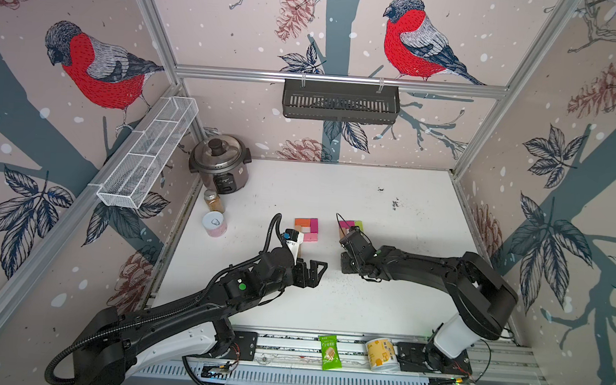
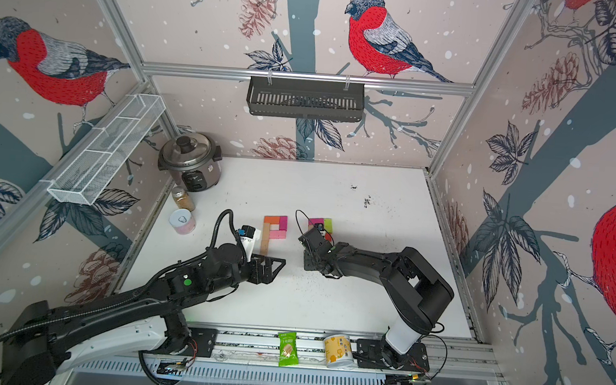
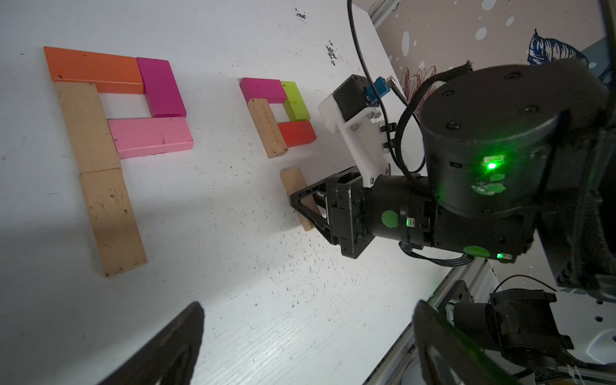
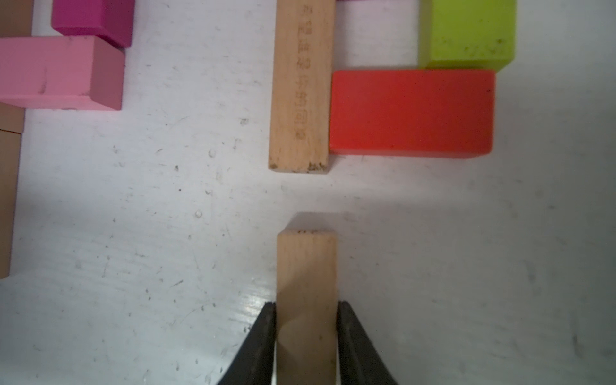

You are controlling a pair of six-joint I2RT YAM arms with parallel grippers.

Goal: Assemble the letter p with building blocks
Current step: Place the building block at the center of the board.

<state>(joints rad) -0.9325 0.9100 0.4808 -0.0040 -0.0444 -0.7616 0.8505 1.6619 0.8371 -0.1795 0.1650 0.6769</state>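
Complete block P (image 3: 88,126) flat; second block loop (image 3: 263,89) beside; wood bar (image 4: 306,283) aligned with its stem (image 4: 301,83), apart.

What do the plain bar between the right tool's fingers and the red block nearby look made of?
The plain bar: likely bare wood, matte, with pale tan colour and faint grain. The red block: opaque red paint, smooth with little sheen; no grain shows, so wood underneath is only a guess.

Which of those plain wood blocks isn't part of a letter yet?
The loose wood block between the right jaws: it lies apart, a gap short of the smaller P's wood stem. The other three already form stems.
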